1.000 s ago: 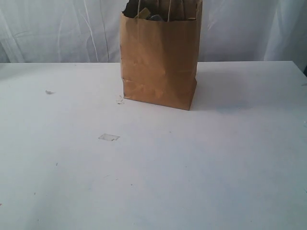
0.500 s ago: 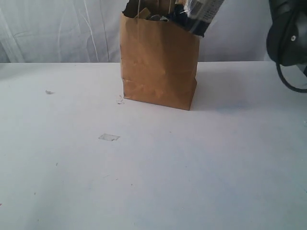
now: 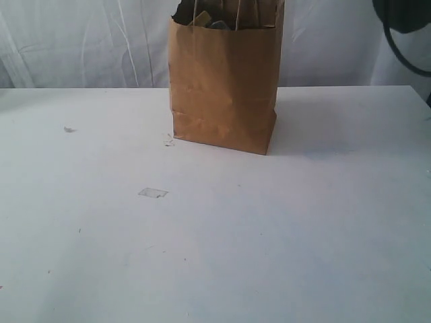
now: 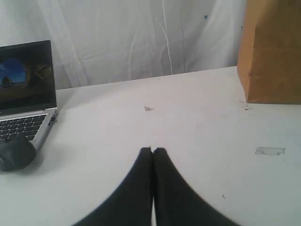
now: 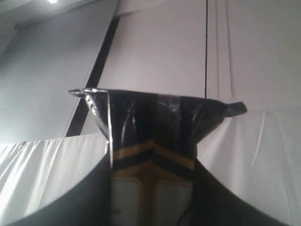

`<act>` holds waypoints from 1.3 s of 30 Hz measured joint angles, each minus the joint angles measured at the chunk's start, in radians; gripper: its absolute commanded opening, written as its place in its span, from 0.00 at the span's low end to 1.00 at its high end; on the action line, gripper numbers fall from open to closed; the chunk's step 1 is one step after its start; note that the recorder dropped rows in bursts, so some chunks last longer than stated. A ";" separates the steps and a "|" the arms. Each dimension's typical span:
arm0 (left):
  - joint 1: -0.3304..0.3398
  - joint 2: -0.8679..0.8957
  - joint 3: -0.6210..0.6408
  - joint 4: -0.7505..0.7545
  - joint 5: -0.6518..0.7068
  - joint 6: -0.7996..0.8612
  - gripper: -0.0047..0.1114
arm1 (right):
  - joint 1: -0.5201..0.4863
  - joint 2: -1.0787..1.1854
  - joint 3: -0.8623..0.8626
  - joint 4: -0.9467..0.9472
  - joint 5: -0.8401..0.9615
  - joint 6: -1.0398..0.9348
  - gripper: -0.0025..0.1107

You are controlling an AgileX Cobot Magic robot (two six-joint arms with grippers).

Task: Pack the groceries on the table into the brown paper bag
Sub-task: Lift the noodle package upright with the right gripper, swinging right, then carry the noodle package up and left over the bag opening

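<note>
The brown paper bag [image 3: 224, 81] stands upright at the back of the white table [image 3: 269, 235], and tops of groceries [image 3: 209, 21] show at its open mouth. In the left wrist view the bag [image 4: 273, 52] stands off to one side of my left gripper [image 4: 153, 149], which is shut and empty above bare table. My right gripper [image 5: 153, 165] is shut on the long pasta packet [image 5: 155, 122], a dark glossy packet with gold stripes, held up against the curtain and ceiling. In the exterior view only a dark part of the right arm [image 3: 404, 20] shows at the top right; the packet is out of that view.
A laptop [image 4: 26, 94] and a dark mouse [image 4: 16, 153] lie at the table's left end. A small clear scrap of tape [image 3: 153, 193] sticks to the tabletop in front of the bag. White curtains hang behind the table.
Half a second ago the pasta packet showed above the bag's right rim in the exterior view; now it is out of that view and the right arm sits higher. The left gripper is unchanged.
</note>
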 measured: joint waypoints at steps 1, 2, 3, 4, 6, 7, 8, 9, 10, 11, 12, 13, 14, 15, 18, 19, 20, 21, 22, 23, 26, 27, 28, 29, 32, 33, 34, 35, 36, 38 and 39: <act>0.000 0.000 0.000 0.000 0.000 0.000 0.04 | 0.000 0.000 -0.015 -0.004 -0.003 -0.008 0.02; 0.000 0.000 0.000 0.000 0.000 0.000 0.04 | 0.000 0.000 -0.027 -0.007 -0.008 -0.019 0.02; 0.000 0.000 0.000 0.000 0.000 0.000 0.04 | 0.000 0.000 -0.035 -0.009 -0.007 -0.027 0.02; 0.000 0.000 0.000 0.000 0.000 0.000 0.04 | 0.000 0.000 -0.042 -0.011 -0.010 -0.031 0.02; 0.000 0.000 0.000 0.000 0.000 0.000 0.04 | 0.000 0.000 -0.051 -0.027 -0.012 -0.036 0.02; 0.000 0.000 0.000 0.000 0.000 0.000 0.04 | 0.000 0.000 -0.054 -0.037 0.000 -0.036 0.02; 0.000 0.000 0.000 0.000 0.000 0.000 0.04 | 0.000 0.000 -0.055 -0.051 0.026 -0.031 0.02; 0.000 0.000 0.000 0.000 0.000 0.000 0.04 | 0.000 0.000 -0.055 -0.067 0.063 -0.020 0.02; 0.000 0.000 0.000 0.000 0.000 0.000 0.04 | 0.000 0.000 -0.057 -0.078 0.114 -0.011 0.02; 0.000 0.000 0.000 0.000 0.000 0.000 0.04 | 0.000 -0.001 -0.057 -0.093 0.178 -0.006 0.02; 0.000 0.000 0.000 0.000 0.000 0.000 0.04 | 0.000 -0.005 -0.057 -0.106 0.253 -0.001 0.02; 0.000 0.000 0.000 0.000 0.000 0.000 0.04 | 0.000 -0.010 -0.057 -0.119 0.319 -0.002 0.02; 0.000 0.000 0.000 0.000 0.000 0.000 0.04 | 0.000 -0.019 -0.057 -0.133 0.403 0.002 0.02; 0.000 0.000 0.000 0.000 0.000 0.000 0.04 | 0.000 -0.031 -0.055 -0.149 0.486 0.003 0.02; 0.000 0.000 0.000 0.000 0.000 0.000 0.04 | 0.000 -0.086 -0.051 -0.177 0.689 0.005 0.02; 0.000 0.000 0.000 0.000 0.000 0.000 0.04 | 0.000 -0.112 -0.051 -0.179 0.737 0.006 0.02; 0.000 0.000 0.000 0.000 0.000 0.000 0.04 | 0.000 -0.142 -0.051 -0.181 0.795 0.006 0.02; 0.000 0.000 0.000 0.000 0.000 0.000 0.04 | 0.000 -0.174 -0.051 -0.181 0.849 0.006 0.02; 0.000 0.000 0.000 0.000 0.000 0.000 0.04 | 0.000 -0.200 -0.051 -0.181 0.903 0.006 0.02; 0.000 0.000 0.000 0.000 0.000 0.000 0.04 | 0.000 -0.231 -0.053 -0.181 0.964 0.006 0.02; 0.000 0.000 0.000 0.000 0.000 0.000 0.04 | 0.000 -0.298 -0.074 -0.179 1.167 0.006 0.02; 0.000 0.000 0.000 0.000 0.000 0.000 0.04 | 0.000 -0.314 -0.082 -0.179 1.253 0.006 0.02; 0.000 0.000 0.000 0.000 0.000 0.000 0.04 | 0.000 -0.324 -0.091 -0.175 1.329 0.006 0.02; 0.000 0.000 0.000 0.000 0.000 0.000 0.04 | 0.000 -0.331 -0.096 -0.176 1.427 0.006 0.02; 0.000 0.000 0.000 0.000 0.000 0.000 0.04 | 0.000 -0.342 -0.108 -0.171 1.723 0.009 0.02; 0.000 0.000 0.000 0.000 0.000 0.000 0.04 | 0.000 -0.344 -0.108 -0.169 1.817 0.012 0.02; 0.000 0.000 0.000 0.000 0.000 0.000 0.04 | 0.000 -0.344 -0.108 -0.167 1.905 0.015 0.02; 0.000 0.000 0.000 0.000 0.000 0.000 0.04 | 0.000 -0.344 -0.108 -0.165 1.970 0.016 0.02; 0.000 0.000 0.000 0.000 0.000 0.000 0.04 | 0.000 -0.344 -0.106 -0.161 2.043 0.017 0.02; 0.000 0.000 0.000 0.000 0.000 0.000 0.04 | 0.000 -0.340 -0.106 -0.159 2.151 0.017 0.02; 0.000 0.000 0.000 0.000 0.000 0.000 0.04 | 0.000 -0.334 -0.106 -0.156 2.193 0.017 0.02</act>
